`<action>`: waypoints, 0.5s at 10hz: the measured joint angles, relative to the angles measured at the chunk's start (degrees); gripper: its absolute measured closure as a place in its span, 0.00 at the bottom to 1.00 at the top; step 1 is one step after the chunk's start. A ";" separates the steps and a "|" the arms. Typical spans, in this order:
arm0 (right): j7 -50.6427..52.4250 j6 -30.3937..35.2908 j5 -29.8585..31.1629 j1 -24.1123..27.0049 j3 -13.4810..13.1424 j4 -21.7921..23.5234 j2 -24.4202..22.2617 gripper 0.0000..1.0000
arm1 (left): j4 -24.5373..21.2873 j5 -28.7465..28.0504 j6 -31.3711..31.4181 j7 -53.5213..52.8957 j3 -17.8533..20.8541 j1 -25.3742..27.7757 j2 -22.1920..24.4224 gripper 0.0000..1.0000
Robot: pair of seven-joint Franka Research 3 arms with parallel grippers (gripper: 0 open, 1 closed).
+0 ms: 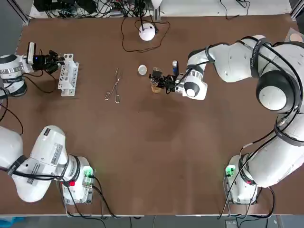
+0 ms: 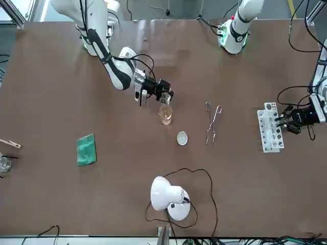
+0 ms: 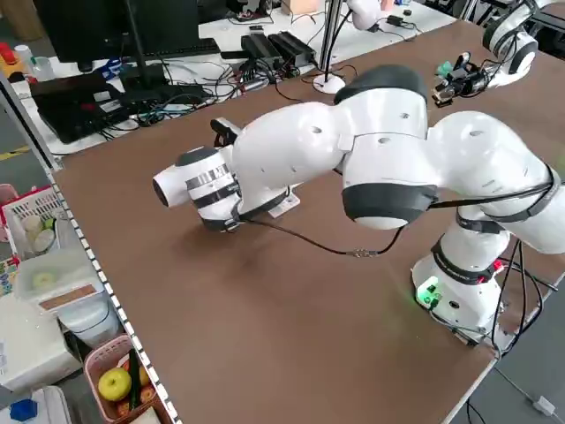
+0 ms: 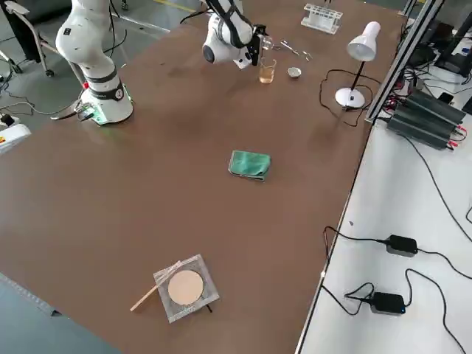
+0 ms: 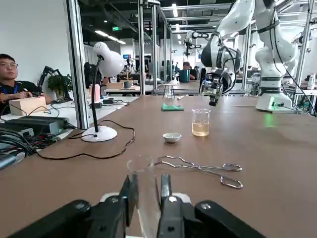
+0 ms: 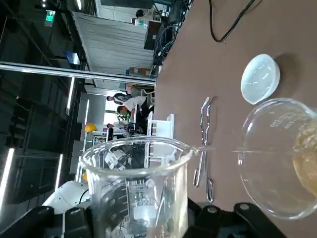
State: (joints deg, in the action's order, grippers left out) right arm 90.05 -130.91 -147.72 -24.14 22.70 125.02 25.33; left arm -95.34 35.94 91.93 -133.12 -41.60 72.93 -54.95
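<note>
My right hand, over the middle of the brown bench, is clamped on a small clear glass beaker, tipped over a clear glass beaker of amber liquid standing there. My left hand is clamped on a clear glass test tube at the white tube rack.

Brown table, white desk lamp, alu frame posts, ceiling strip lights

A: What lies mid-desk?
B: Metal tongs, a small white dish near them, a white lamp beyond.
A: Elsewhere?
B: A green cloth, well apart.
</note>
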 joint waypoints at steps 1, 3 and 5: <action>-0.14 -0.38 0.00 0.00 -0.01 -0.07 0.00 0.59 | 0.01 -0.26 0.30 -0.05 0.00 -0.06 -0.02 0.74; -2.34 -1.28 -0.03 0.00 -0.01 -0.33 0.00 0.59 | 0.08 -0.41 0.37 -0.05 -0.01 -0.13 -0.02 0.74; -3.85 -1.39 -0.03 0.00 -0.01 -0.56 0.00 0.59 | 0.30 -0.62 0.38 -0.05 -0.10 -0.13 -0.01 0.75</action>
State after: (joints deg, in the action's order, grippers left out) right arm 86.20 -132.30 -147.75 -24.14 22.69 124.46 25.33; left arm -95.04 35.32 92.31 -133.17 -41.71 72.80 -54.96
